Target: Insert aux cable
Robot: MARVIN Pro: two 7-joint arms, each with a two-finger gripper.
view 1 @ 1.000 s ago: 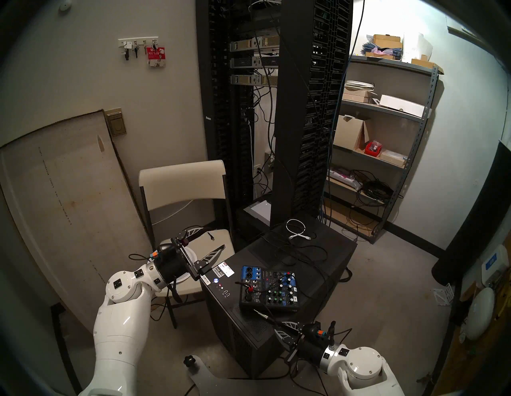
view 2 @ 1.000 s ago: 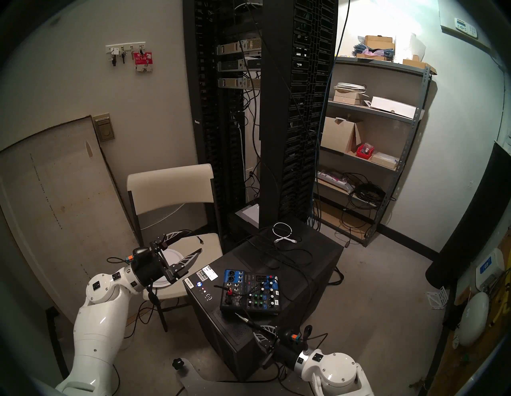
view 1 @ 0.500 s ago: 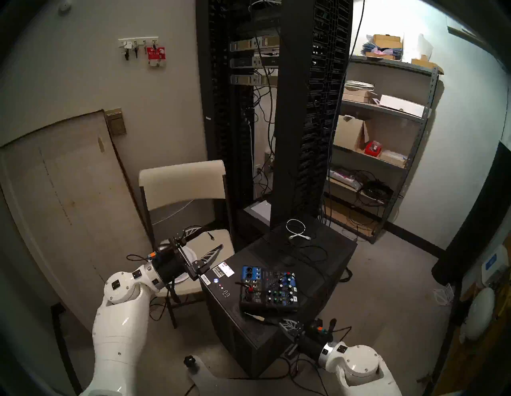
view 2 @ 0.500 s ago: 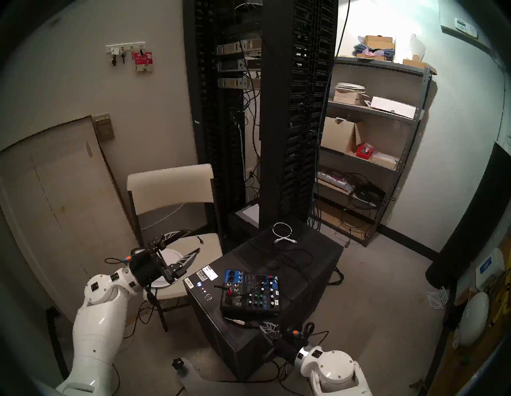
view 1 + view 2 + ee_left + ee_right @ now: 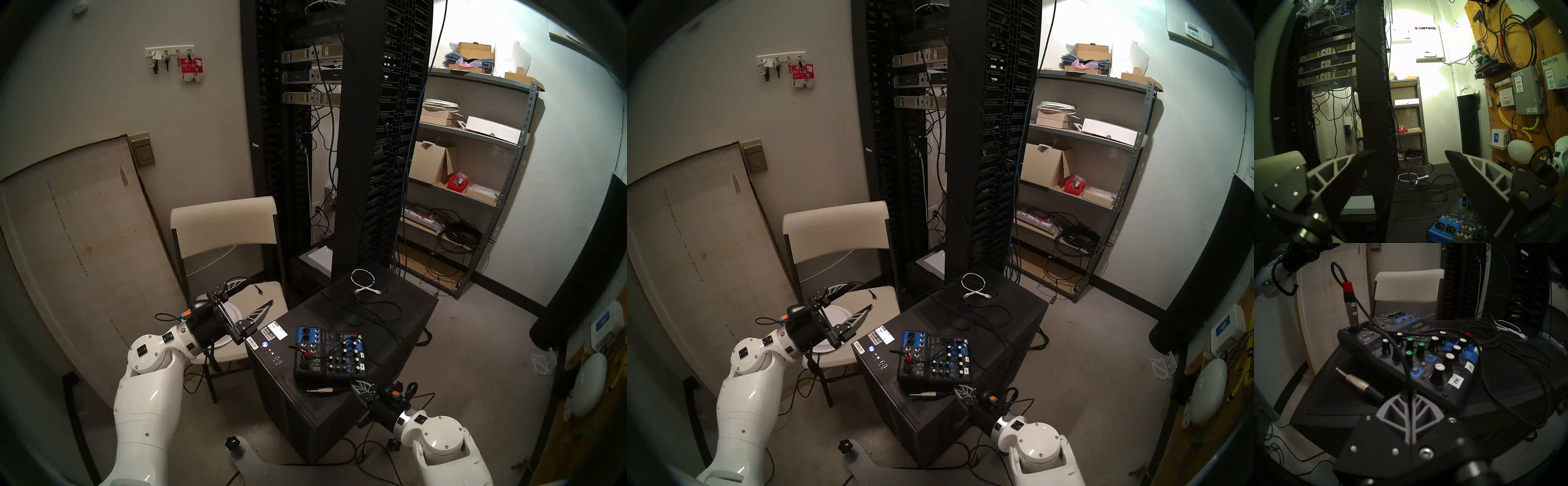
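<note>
Right claw (image 5: 1409, 395) pinched shut on the thin black aux cable (image 5: 1360, 384) behind its grey metal plug at ten o'clock; left claw (image 5: 252, 292) gapes empty; the slack cord may let the plug swing off-axis.

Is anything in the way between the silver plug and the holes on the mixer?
Yes. The red-collared plug's thin black cable drapes over the mixer's knobs, between the aux cable plug lying on the computer case and the empty sockets at the far end.

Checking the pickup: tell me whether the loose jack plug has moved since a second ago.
Yes. The jack plug has swung from pointing diagonally up-left to lying flat along the mixer's near edge, with the shut right tool at its cable end.
</note>
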